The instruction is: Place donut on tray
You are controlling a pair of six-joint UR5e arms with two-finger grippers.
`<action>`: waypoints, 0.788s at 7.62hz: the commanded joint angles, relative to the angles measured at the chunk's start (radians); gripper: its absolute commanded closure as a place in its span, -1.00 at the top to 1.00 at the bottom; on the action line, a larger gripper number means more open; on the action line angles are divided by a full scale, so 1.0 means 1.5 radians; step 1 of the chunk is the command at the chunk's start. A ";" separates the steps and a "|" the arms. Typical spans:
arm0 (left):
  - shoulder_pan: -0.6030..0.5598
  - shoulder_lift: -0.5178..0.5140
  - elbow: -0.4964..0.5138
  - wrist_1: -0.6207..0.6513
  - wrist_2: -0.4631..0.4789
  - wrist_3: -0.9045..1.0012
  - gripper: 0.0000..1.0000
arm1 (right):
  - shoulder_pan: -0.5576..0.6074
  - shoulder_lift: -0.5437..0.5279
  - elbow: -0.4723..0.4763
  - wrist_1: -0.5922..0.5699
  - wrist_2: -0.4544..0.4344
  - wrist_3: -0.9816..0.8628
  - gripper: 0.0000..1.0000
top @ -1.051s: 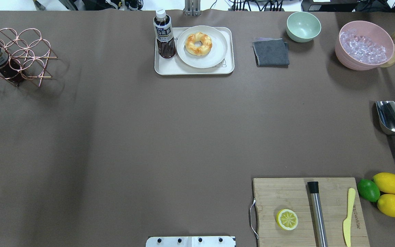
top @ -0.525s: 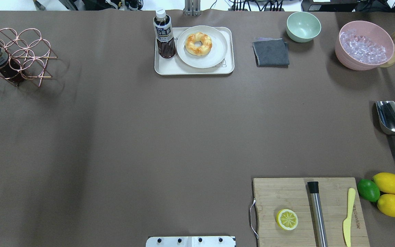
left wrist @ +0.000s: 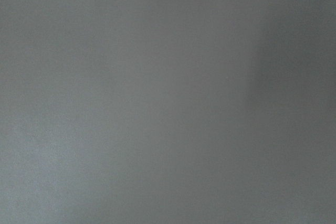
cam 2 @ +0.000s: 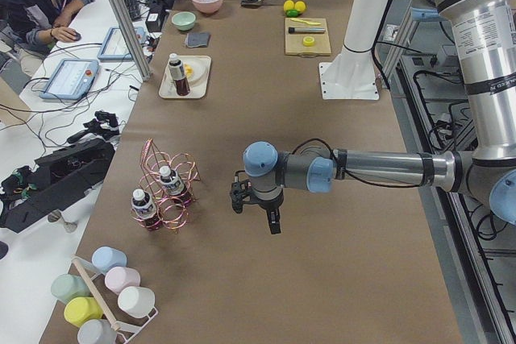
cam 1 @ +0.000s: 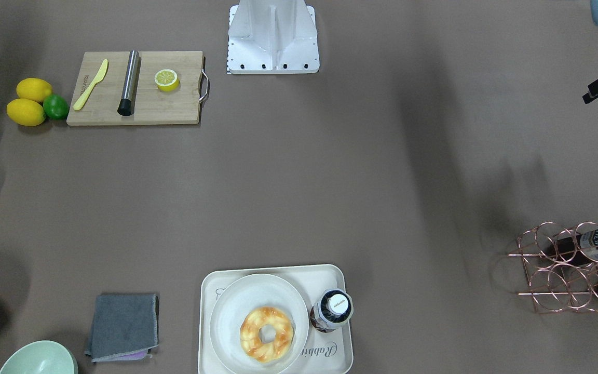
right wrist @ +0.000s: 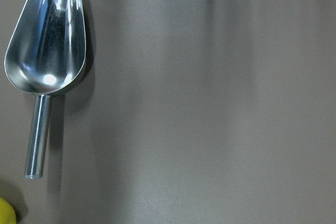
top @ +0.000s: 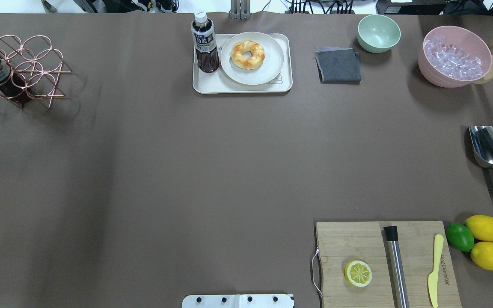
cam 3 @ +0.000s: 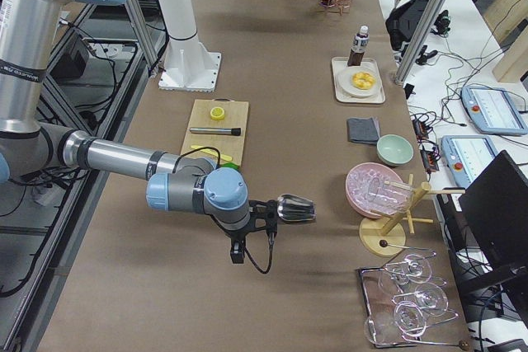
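Nearest the robot, well apart from the tray (top: 238, 88) on its own side of the table, the cutting board (top: 349, 239) with the halved lemon (top: 358, 273) lies untouched; it plays no part in this task.

Both arms hang out toward the table's ends, far from the tray. The left gripper (cam 2: 256, 203) hangs over bare table beyond the wire rack (top: 19, 68), and its wrist camera sees only tabletop. The right gripper (cam 3: 252, 232) hangs at the opposite end, with the metal scoop (right wrist: 47, 40) under its camera. Only the side views show either claw, and each is spread open. Neither appears to carry anything. This parked posture suggests the arms have nothing left to do.

Farthest out, the donut (top: 247, 54) lies flat in the middle of the round plate (top: 268, 68). The plate rests on the tray, just beside the upright bottle (top: 205, 42), so the donut sits on the tray by way of the plate, not touching the tray itself. The placement looks finished.

Compared with the earlier overhead frames, nothing has shifted: donut, plate, bottle and tray lie exactly as they did.
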 commanded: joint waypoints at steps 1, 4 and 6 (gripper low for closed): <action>0.000 0.000 -0.001 0.000 0.000 0.001 0.96 | 0.001 0.002 -0.002 0.000 -0.025 0.006 1.00; 0.000 0.000 -0.001 0.000 0.000 0.000 0.96 | 0.001 0.002 -0.002 0.001 -0.028 0.001 1.00; 0.000 -0.003 -0.001 0.000 0.000 0.000 0.96 | -0.001 0.003 -0.002 0.001 -0.028 0.001 1.00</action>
